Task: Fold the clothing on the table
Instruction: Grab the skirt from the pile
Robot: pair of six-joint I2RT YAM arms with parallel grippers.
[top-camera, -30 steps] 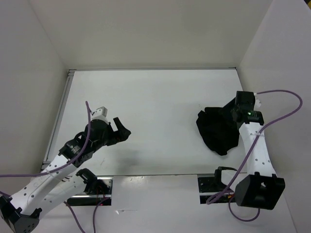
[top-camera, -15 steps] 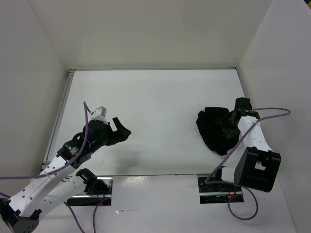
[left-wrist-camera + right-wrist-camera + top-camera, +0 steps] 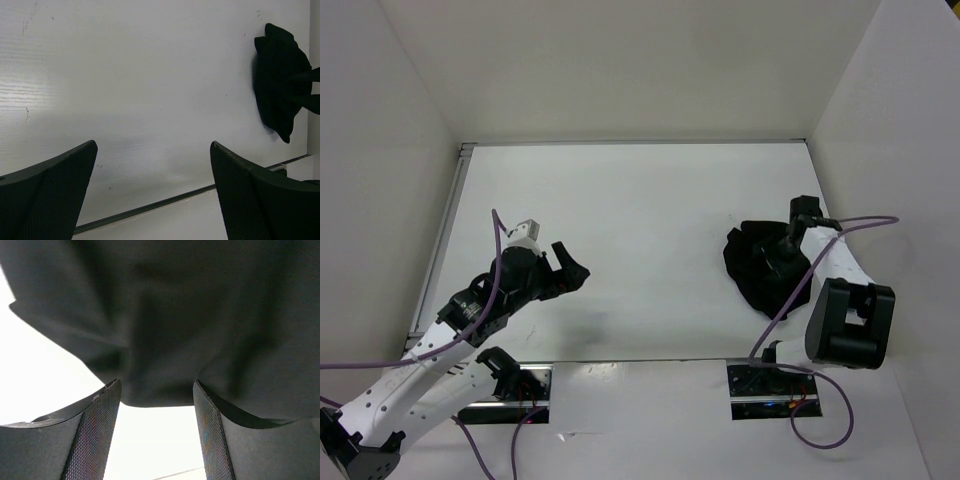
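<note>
my right claw (image 3: pixel 156 390) hangs with jaws apart just over the clothing (image 3: pixel 752 268), bunched at 3 o'clock on the tabletop (image 3: pixel 640 200), placed to pinch an edge; my left claw (image 3: pixel 153 146), wider apart, hovers empty at 8 o'clock.

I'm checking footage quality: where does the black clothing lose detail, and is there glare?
Top external: the clothing is a featureless black mass. Left wrist: only a faint sheen shows on the table. Right wrist: the clothing fills the frame, dim, soft, table blown out white.
</note>
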